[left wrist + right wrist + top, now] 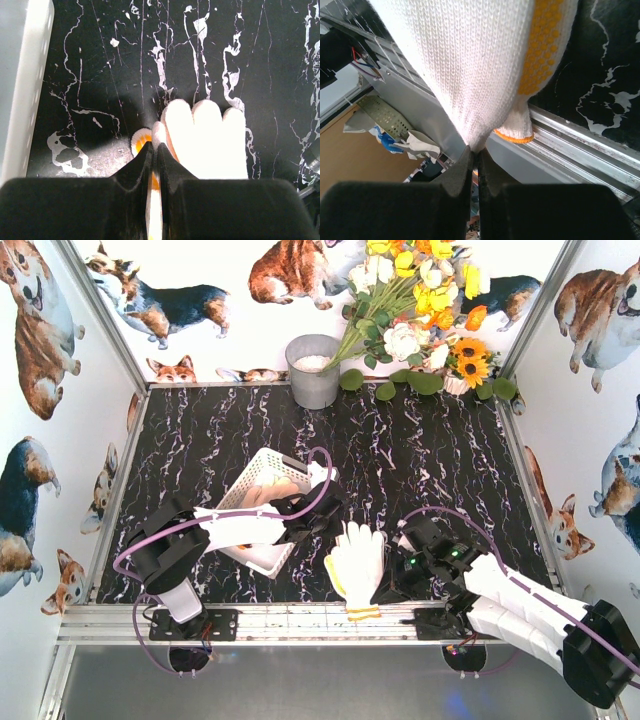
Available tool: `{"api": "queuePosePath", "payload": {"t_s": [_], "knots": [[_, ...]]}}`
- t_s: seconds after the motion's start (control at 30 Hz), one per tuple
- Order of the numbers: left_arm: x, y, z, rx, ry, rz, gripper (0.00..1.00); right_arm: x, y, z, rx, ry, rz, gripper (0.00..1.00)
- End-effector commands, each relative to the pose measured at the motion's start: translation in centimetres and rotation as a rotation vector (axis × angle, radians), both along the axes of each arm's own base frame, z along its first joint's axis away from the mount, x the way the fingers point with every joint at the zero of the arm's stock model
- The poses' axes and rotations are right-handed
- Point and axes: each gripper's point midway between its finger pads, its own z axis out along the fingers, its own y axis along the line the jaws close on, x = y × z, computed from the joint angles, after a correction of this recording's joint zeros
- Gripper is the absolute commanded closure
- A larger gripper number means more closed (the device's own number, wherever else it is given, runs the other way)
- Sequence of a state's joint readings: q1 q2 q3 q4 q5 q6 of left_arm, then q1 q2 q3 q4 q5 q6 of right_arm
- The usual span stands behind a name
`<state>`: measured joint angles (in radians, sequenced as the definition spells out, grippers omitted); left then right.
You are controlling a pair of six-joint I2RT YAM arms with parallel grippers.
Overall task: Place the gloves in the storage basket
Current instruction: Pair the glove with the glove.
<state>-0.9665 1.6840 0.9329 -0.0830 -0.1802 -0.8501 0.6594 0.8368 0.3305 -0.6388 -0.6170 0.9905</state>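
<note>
White knit gloves [358, 562]: at bench [430, 460] front edge, just beside storage basket [262, 472], not yet in. We list left pincer [154, 150] and right pincer [475, 152] pinched tight on them; transfer outstanding.

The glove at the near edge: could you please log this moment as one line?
left pincer: shut on glove edge | right pincer: shut on glove cuff end | glove: outside storage basket

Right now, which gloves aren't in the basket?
The white gloves with orange-yellow trim, held by the left gripper and right gripper near the front rail. The other gloves lie inside the white basket.
</note>
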Motion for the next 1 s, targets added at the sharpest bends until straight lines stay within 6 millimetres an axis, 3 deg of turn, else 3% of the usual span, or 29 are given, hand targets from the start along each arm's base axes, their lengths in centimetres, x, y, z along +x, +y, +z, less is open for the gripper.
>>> {"api": "queuePosePath", "payload": {"t_s": [0.0, 0.33, 0.6, 0.97], "knots": [[0.6, -0.1, 0.2, -0.003, -0.012, 0.019, 1.00, -1.2, 0.2, 0.6, 0.043, 0.031, 0.054, 1.00], [0.3, 0.2, -0.3, -0.001, 0.003, 0.026, 1.00, -1.7, -0.5, 0.1, 0.009, 0.039, 0.075, 1.00], [0.2, 0.1, -1.1, 0.013, 0.013, 0.014, 1.00, -2.0, -0.9, -1.5, -0.024, 0.062, 0.077, 1.00], [0.4, 0.3, -2.3, 0.045, 0.015, 0.017, 1.00, -1.0, -1.1, -2.5, -0.081, 0.041, 0.065, 1.00]]}}
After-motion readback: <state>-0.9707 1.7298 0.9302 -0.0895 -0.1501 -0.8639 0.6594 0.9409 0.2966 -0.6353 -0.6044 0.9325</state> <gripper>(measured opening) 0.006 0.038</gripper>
